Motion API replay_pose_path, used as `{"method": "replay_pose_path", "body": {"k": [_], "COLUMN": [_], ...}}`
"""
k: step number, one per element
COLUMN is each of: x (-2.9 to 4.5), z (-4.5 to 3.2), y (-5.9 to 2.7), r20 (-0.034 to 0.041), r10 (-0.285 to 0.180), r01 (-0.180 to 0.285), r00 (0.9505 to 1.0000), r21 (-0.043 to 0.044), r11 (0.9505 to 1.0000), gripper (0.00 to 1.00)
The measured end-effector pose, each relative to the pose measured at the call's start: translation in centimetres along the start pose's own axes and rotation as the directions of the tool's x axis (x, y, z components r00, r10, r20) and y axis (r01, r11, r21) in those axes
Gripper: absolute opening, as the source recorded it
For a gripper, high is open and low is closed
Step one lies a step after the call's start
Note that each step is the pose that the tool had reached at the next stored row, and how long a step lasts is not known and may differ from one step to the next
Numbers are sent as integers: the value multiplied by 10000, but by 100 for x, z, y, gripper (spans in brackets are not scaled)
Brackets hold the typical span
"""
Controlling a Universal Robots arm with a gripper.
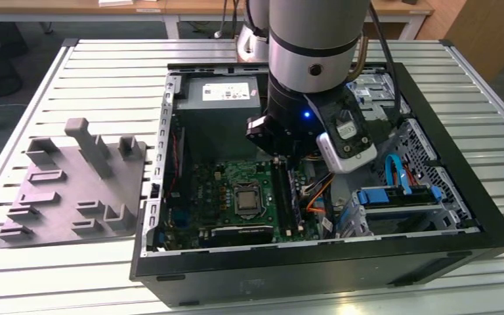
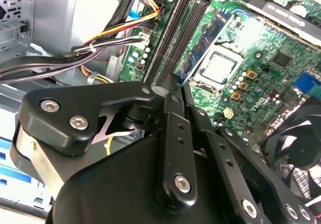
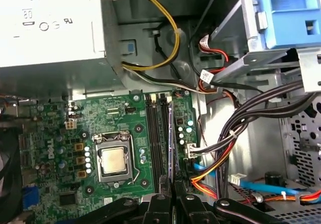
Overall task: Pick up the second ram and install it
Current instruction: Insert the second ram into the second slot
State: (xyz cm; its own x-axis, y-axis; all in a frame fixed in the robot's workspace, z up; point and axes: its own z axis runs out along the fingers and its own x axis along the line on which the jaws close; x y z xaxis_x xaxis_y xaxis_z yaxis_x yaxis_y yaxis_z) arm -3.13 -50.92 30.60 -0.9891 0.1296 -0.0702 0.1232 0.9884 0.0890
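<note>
Blue-green, stiff yet fragile, the second ram (image 2: 203, 43) suits edge holds, we judge; our gripper (image 3: 171, 182) pinches one end.

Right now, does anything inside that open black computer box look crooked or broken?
Nothing looks broken or spilled. The long blue-green circuit-board strip is pinched in the black gripper, held just above the long black slots, not seated in one.

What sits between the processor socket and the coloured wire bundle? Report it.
The long black memory slots and the second ram, a blue-green strip, lie between the processor socket and the wire bundle, as both wrist views show.
</note>
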Motion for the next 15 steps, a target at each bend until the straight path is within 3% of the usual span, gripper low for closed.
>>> {"method": "replay_pose_path", "body": {"k": [15], "x": [0], "z": [0], "y": [0], "r20": [97], "r10": [1046], "r01": [-1046], "r00": [9945], "r21": [69], "r11": [9945], "gripper": [14]}}
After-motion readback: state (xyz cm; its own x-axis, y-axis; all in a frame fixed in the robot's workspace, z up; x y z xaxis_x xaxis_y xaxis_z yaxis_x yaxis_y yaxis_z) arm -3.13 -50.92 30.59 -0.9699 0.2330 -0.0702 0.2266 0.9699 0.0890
